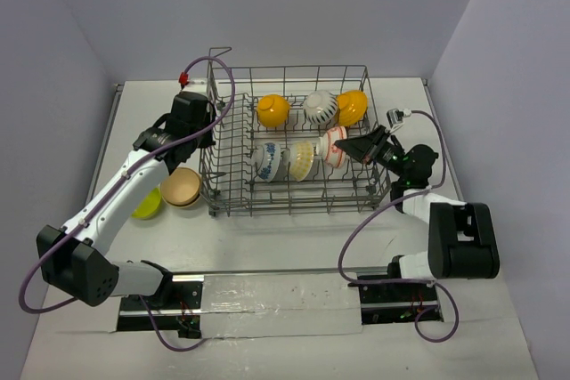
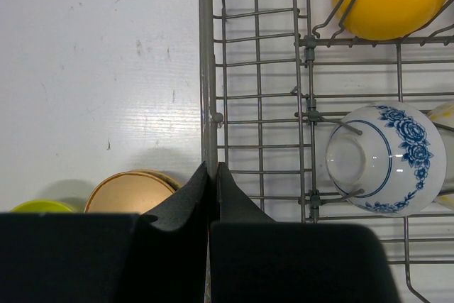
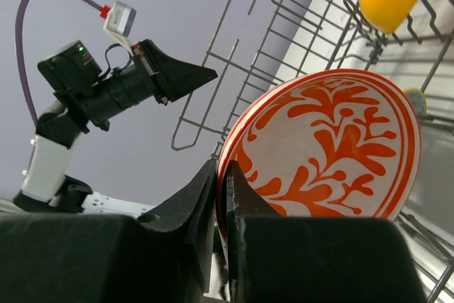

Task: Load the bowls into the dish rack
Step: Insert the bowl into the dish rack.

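Observation:
The grey wire dish rack (image 1: pixel 294 198) holds two orange-yellow bowls (image 1: pixel 272 110) (image 1: pixel 353 106), a white striped bowl (image 1: pixel 321 109), a blue-patterned bowl (image 1: pixel 266 162) and a pale yellow bowl (image 1: pixel 301 159). My right gripper (image 1: pixel 349 147) is shut on the rim of the red-and-white bowl (image 3: pixel 333 147), which stands on edge among the tines at the rack's right side. My left gripper (image 2: pixel 211 168) is shut on the rack's left rim wire (image 2: pixel 206 47). The tan bowl (image 1: pixel 181 187) and the lime green bowl (image 1: pixel 147 204) sit on the table left of the rack.
The rack's raised handle (image 1: pixel 220 52) is at its far left corner. Grey walls close in the table on the left, far and right sides. The left arm's purple cable (image 1: pixel 227 95) loops over the rack's left wall. The far left strip of the rack (image 2: pixel 259 69) holds no bowls.

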### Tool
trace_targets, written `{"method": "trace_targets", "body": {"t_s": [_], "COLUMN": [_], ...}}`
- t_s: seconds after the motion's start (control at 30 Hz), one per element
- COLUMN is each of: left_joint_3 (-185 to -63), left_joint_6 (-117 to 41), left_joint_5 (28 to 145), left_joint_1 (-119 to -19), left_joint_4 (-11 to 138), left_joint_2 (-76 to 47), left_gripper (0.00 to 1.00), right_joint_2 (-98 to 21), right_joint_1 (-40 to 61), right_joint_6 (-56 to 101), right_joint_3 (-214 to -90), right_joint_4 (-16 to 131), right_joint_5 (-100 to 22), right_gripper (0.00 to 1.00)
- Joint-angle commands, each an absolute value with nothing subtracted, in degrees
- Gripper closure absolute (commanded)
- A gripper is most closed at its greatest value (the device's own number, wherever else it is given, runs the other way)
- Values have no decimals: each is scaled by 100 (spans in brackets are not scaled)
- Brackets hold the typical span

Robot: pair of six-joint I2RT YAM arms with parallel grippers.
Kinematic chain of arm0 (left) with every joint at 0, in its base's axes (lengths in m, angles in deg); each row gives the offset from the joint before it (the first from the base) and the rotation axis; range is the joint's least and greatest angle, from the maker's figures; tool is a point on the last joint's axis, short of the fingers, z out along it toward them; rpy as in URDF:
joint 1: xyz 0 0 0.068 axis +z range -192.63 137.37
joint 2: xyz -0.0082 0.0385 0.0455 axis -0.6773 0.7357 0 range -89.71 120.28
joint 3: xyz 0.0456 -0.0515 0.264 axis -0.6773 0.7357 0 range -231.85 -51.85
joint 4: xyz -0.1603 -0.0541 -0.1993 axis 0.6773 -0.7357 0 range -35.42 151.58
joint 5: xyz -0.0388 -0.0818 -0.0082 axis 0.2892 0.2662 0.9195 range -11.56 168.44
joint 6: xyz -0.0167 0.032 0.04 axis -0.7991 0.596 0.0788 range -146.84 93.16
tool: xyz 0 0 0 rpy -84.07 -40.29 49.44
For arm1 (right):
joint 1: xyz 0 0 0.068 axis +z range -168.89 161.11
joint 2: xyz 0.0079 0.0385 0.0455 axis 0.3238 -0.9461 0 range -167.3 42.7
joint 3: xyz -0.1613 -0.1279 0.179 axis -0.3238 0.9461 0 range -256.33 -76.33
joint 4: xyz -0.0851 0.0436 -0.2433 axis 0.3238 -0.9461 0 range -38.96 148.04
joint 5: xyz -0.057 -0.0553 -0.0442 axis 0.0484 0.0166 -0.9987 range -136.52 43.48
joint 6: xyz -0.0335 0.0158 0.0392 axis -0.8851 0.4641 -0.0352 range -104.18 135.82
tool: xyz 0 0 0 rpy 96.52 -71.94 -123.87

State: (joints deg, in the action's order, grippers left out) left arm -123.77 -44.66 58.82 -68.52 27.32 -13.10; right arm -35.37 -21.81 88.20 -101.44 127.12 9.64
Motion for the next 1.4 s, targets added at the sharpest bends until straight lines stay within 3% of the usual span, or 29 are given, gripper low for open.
{"method": "trace_targets", "body": {"t_s": [0.0,0.93,1.37], "left_joint_3": [-12251,-12119,-12128], "left_joint_6": [-4336,-4336,-4319], "left_joint_5": [6042,6244,6271], "left_joint_1": [-6821,-6821,-6821], "left_joint_4": [2792,2880,2871], "left_joint_2": [-1386,-1474,-1404], "left_gripper": [100,100,100], "right_joint_2": [-3798,-4888,-5029], "right_joint_1": [-2232,-2223,-2188], "right_joint_6": [9395,9088,9958], "right_joint_3": [-10252,-10736,-10788], "right_joint_4": [14353,14505,15893], "right_joint_5": [1052,902,1192], "right_gripper": [100,100,100]}}
